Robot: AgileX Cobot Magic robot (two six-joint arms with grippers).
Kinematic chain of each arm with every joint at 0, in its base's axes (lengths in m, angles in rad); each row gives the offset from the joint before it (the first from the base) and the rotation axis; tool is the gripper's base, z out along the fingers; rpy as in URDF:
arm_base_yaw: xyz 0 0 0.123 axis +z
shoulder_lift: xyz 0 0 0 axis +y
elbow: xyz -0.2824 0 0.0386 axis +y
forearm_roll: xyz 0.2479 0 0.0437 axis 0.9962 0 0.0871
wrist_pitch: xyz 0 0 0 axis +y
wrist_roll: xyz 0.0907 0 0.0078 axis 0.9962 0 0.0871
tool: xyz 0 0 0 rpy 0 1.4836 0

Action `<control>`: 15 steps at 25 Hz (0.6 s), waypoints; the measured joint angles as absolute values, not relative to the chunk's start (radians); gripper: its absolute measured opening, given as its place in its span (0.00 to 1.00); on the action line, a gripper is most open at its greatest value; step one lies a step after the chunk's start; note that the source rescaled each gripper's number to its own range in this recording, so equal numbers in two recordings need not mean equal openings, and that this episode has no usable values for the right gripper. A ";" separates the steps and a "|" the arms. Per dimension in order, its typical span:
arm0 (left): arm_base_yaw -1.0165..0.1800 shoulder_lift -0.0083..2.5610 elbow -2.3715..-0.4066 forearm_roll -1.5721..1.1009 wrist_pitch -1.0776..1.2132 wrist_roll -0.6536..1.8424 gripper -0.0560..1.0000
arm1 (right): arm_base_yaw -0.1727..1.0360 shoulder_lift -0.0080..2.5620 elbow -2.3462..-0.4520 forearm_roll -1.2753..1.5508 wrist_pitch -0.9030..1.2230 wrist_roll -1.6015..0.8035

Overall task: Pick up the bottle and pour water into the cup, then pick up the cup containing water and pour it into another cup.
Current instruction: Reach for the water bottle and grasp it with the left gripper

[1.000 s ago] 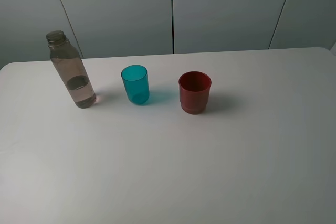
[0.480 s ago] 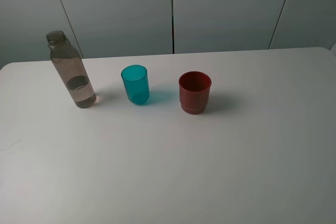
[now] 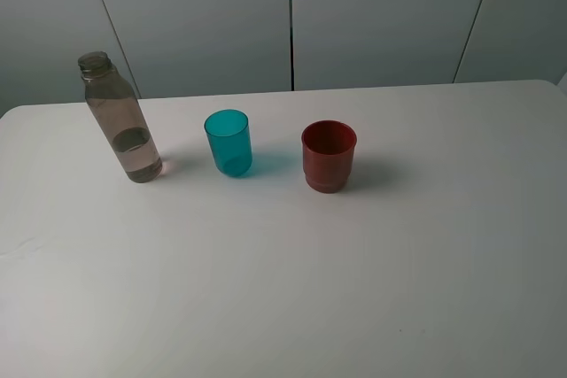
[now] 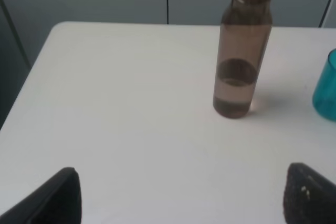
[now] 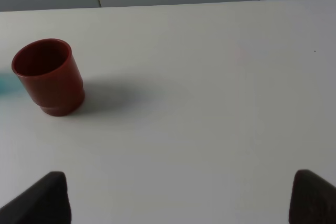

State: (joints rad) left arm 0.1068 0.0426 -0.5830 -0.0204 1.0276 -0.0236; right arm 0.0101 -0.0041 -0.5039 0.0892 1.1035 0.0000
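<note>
The grey-tinted uncapped bottle (image 3: pixel 121 119) stands upright at the left of the white table (image 3: pixel 283 289), holding a little water. The teal cup (image 3: pixel 229 142) stands to its right, and the dark red cup (image 3: pixel 329 156) further right. No gripper shows in the exterior view. In the left wrist view my left gripper (image 4: pixel 181 195) is open and empty, its fingertips (image 4: pixel 55 198) wide apart, well short of the bottle (image 4: pixel 240 51); the teal cup's edge (image 4: pixel 326 85) shows. In the right wrist view my right gripper (image 5: pixel 181 198) is open and empty, away from the red cup (image 5: pixel 48 75).
Grey wall panels (image 3: pixel 292 15) stand behind the table's far edge. The table's left edge (image 4: pixel 31 72) shows in the left wrist view.
</note>
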 joint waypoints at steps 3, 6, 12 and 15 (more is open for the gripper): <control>0.107 0.117 -0.634 -0.020 0.994 -0.009 0.94 | 0.010 -0.004 -0.504 0.089 1.104 0.000; 0.107 0.202 -0.677 -0.020 0.950 0.000 0.94 | 0.010 -0.004 -0.504 0.089 1.104 0.000; 0.107 0.360 -0.693 -0.090 0.775 0.033 0.94 | 0.010 -0.004 -0.504 0.089 1.104 0.000; 0.107 0.436 -0.693 -0.134 0.716 0.072 0.94 | 0.010 -0.004 -0.504 0.089 1.104 0.000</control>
State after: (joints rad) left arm 0.1068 0.4362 -0.6934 -0.1343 0.7157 0.0715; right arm 0.0101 -0.0041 -0.5039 0.0892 1.1035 0.0000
